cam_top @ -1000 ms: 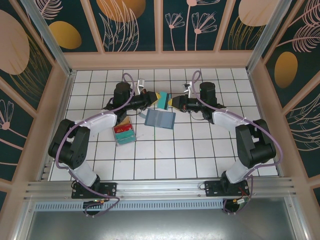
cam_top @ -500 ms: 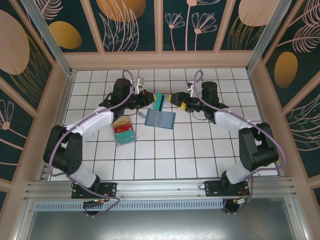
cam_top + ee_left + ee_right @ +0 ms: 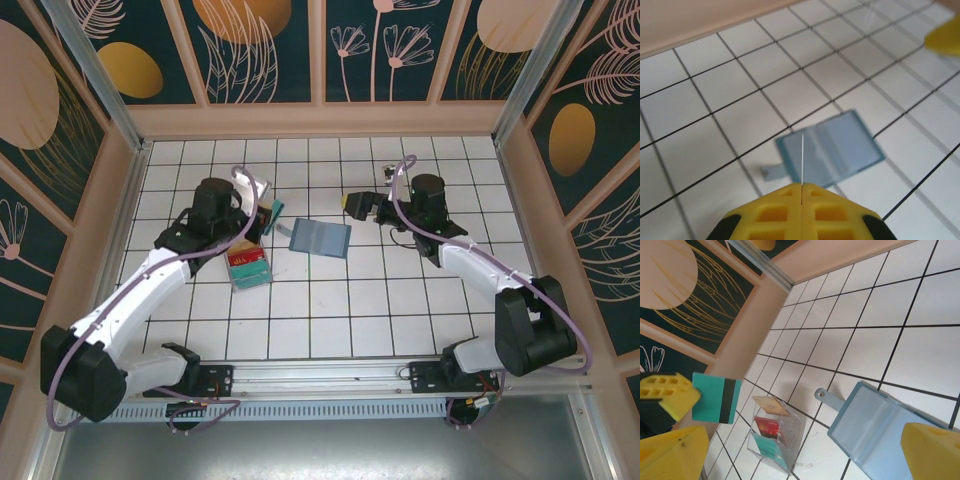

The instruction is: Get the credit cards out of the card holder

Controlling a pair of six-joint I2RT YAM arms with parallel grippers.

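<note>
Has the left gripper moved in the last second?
Yes. The left gripper, shut on a teal card, has pulled back leftward, away from the card holder and toward the clear tray.

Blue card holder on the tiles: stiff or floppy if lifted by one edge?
Probably floppy: the card holder lies open flat along a centre fold, so a lifted edge could hinge and droop. Thin, it looks light and may slide on the smooth tiles if pushed.
</note>
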